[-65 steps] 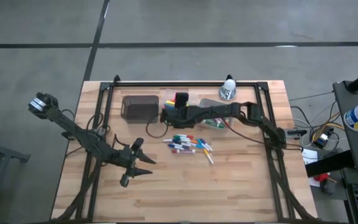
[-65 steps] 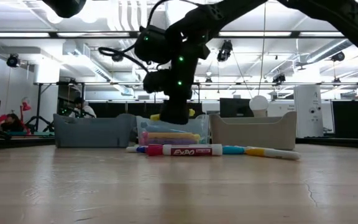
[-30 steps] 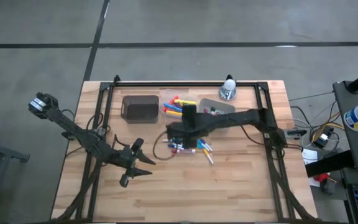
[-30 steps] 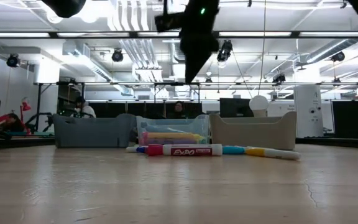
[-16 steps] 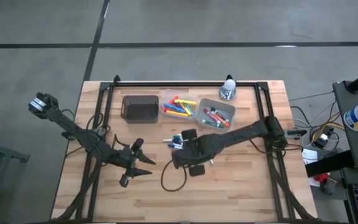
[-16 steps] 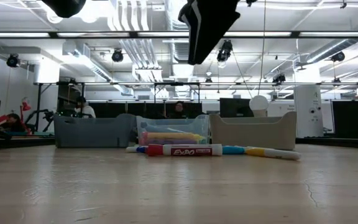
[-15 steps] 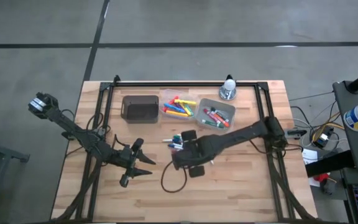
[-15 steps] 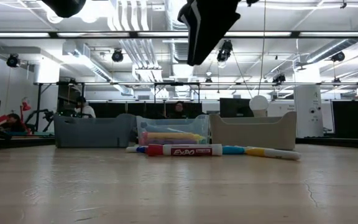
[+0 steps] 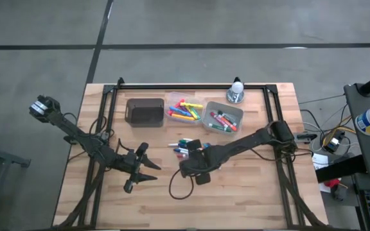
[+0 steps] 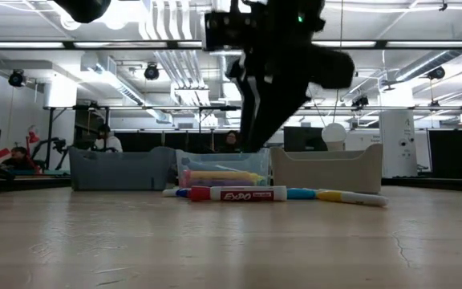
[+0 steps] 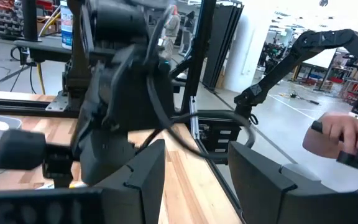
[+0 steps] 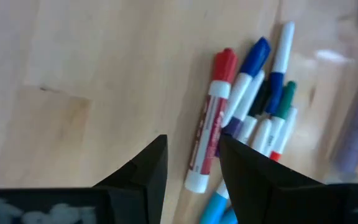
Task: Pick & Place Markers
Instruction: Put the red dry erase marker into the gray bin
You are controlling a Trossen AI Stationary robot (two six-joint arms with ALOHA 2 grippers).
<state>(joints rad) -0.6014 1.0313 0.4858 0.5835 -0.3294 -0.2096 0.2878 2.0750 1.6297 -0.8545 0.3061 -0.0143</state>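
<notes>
Several loose markers point(image 9: 184, 145) lie in a heap on the wood at the table's middle; in the right wrist view a red-capped marker point(image 12: 211, 121) lies beside blue- and green-capped ones. My right gripper point(image 12: 192, 140) hangs open above this heap, tilted downward, touching nothing; the low view shows my right gripper point(image 10: 255, 140) above the markers point(image 10: 251, 194). Its arm hides part of the heap in the high view. My left gripper point(image 9: 148, 171) waits open at the near left.
Three bins stand in a row at the far side: a dark bin point(image 9: 144, 111), a clear bin point(image 9: 185, 110) with neon markers, a grey bin point(image 9: 222, 119) with capped markers. A white lamp-like thing point(image 9: 236, 90) stands behind them. Black frame rails point(image 9: 111, 109) border the table.
My right gripper has swung from near the bins toward the table's near edge and come to hang over the loose markers, tipping to point more steeply down. The markers on the table have not moved.
</notes>
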